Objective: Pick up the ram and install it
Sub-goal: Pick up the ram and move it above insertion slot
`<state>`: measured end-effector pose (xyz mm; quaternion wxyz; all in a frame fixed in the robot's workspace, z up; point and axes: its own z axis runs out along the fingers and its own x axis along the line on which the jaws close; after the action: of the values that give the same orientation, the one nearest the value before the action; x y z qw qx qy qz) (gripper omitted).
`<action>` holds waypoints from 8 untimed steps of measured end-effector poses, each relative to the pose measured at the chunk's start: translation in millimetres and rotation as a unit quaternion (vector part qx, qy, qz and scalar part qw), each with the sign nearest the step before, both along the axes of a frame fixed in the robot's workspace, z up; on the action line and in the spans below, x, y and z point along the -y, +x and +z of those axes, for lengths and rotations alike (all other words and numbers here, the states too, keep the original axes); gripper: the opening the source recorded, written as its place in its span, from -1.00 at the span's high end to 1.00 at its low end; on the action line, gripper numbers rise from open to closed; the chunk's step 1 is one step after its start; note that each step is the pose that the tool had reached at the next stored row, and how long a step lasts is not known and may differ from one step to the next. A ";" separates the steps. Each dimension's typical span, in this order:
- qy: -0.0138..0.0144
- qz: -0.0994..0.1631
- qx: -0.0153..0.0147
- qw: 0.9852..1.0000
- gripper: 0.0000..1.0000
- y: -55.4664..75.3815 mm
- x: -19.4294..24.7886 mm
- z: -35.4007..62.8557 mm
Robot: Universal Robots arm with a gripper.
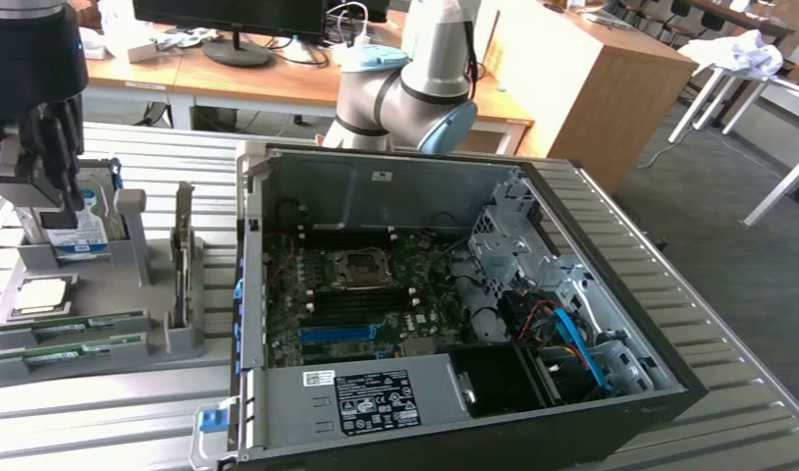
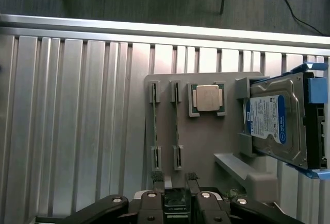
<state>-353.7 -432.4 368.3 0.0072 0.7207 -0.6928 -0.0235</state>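
The gripper (image 2: 175,178) hangs over the grey tray (image 2: 206,147) with jaws spread and nothing between them. The ram (image 2: 176,126), seemingly two thin sticks, stands on edge in that tray's slots, untouched.

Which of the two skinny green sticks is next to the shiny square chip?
The ram in the slot beside the chip; the other stick stands one slot farther away.

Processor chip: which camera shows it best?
The wrist view. The processor chip faces that camera squarely, its whole silver lid unobstructed in a square pocket of the grey holder. The exterior view catches the processor chip at a slant, at the exterior view's left, near the hard drive.
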 end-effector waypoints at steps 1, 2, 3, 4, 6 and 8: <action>0.000 0.000 0.000 1.000 0.40 0.0 0.0 -0.6; 0.000 0.000 0.000 1.000 0.40 0.0 0.0 -1.3; 0.000 0.000 0.000 1.000 0.40 0.0 0.0 -2.0; 0.000 0.000 0.000 1.000 0.40 0.0 0.0 -4.7; 0.000 0.000 0.000 1.000 0.40 0.0 0.1 -8.1; 0.000 0.000 0.000 1.000 0.40 0.0 0.1 -9.2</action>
<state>-353.7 -432.5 359.1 0.0074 0.7207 -0.6928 -0.0233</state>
